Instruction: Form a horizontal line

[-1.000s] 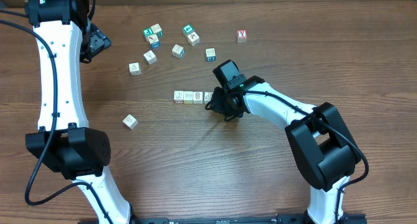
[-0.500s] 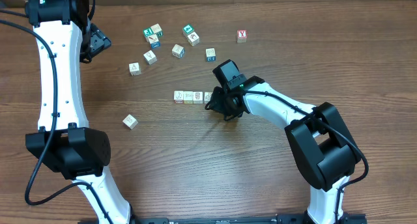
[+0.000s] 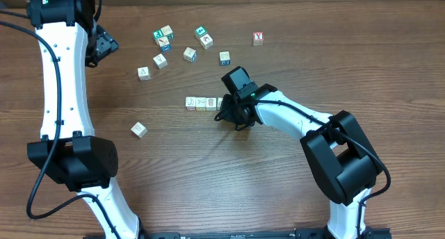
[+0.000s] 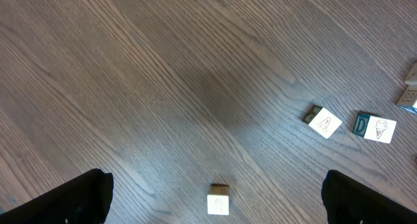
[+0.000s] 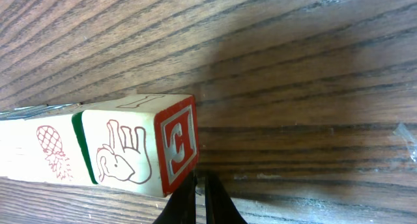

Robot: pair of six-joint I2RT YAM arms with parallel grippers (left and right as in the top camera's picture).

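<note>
Finds left pincer (image 3: 103, 46) wide, empty, well apart from work. Finds right pincer (image 5: 201, 193) shut, empty, tips at end cube (image 5: 174, 146). Records row (image 3: 204, 103) just beside that pincer, roughly four cubes touching. Judges line nearly complete; only final straightening left.

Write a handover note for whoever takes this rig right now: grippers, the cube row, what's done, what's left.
Left gripper: open, empty, parked far from the row.
Right gripper: shut, empty, tips low beside the elephant cube at the right end of the horizontal line; contact unclear.
Done: about four cubes sit side to side; the last is partly hidden overhead.
Left: probably back the right gripper off and check straightness.
</note>
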